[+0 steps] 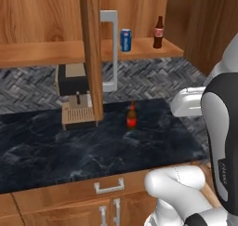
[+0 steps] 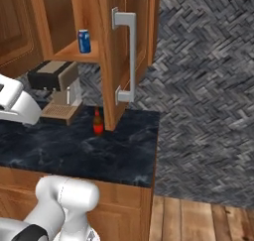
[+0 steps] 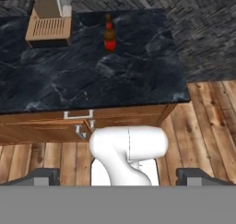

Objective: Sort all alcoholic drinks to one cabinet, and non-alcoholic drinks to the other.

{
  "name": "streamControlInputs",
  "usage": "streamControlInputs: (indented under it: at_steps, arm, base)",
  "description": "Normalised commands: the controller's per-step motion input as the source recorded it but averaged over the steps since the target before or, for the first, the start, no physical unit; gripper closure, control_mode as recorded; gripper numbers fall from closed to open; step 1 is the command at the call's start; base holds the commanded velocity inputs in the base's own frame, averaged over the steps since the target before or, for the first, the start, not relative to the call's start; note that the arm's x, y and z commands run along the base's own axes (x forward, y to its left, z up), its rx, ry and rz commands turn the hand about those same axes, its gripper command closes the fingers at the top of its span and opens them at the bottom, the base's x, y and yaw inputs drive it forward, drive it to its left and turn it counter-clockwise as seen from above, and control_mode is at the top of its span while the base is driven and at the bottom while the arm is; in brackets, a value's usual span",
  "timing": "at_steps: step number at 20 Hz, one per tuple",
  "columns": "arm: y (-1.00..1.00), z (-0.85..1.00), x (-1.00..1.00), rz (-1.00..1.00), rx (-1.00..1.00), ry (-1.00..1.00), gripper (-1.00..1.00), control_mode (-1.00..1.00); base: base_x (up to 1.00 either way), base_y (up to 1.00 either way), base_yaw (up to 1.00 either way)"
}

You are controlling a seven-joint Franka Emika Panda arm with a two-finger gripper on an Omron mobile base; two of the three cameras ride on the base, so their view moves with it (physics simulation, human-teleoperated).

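A brown beer bottle [image 1: 132, 116] [image 2: 98, 121] [image 3: 109, 33] with a red label stands upright on the dark marble counter [image 1: 93, 150], near the edge of the open cabinet door. On the open wall cabinet's shelf [image 1: 148, 50] stand a blue soda can [image 1: 125, 40] [image 2: 84, 41] and, to its right, a small dark cola bottle [image 1: 158, 32]. My gripper [image 3: 120, 178] is open and holds nothing. It hangs well back from the counter and high above the floor, looking down at the beer bottle from a distance.
A coffee machine [image 1: 74, 97] [image 2: 57, 91] [image 3: 48, 22] sits on the counter left of the beer bottle. The open cabinet door [image 1: 93, 53] with its grey handle [image 1: 109, 50] [image 2: 130, 56] juts out over the counter. Drawers and wooden floor [image 3: 207, 126] lie below the counter's front edge.
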Motion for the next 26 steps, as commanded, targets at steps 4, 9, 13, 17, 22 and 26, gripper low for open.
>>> streamControlInputs:
  at_steps: [4, 9, 13, 17, 22, 26]
  arm:
    - [0.00, 0.00, 0.00, 0.00, 0.00, 0.00, -1.00, 1.00]
    - [0.00, 0.00, 0.00, 0.00, 0.00, 0.00, -1.00, 1.00]
    - [0.00, 0.00, 0.00, 0.00, 0.00, 0.00, -1.00, 1.00]
    - [0.00, 0.00, 0.00, 0.00, 0.00, 0.00, -1.00, 1.00]
    - [0.00, 0.00, 0.23, 0.00, 0.00, 0.00, -1.00, -1.00]
    - [-0.02, -0.01, 0.64, 0.00, 0.00, 0.01, -1.00, -1.00]
  base:
    - [0.52, -0.13, 0.06]
    - [0.57, -0.29, 0.05]
    - [0.60, -0.16, 0.04]
    - [0.62, -0.04, 0.00]
    - [0.35, 0.00, 0.00]
    - [0.00, 0.00, 0.00]
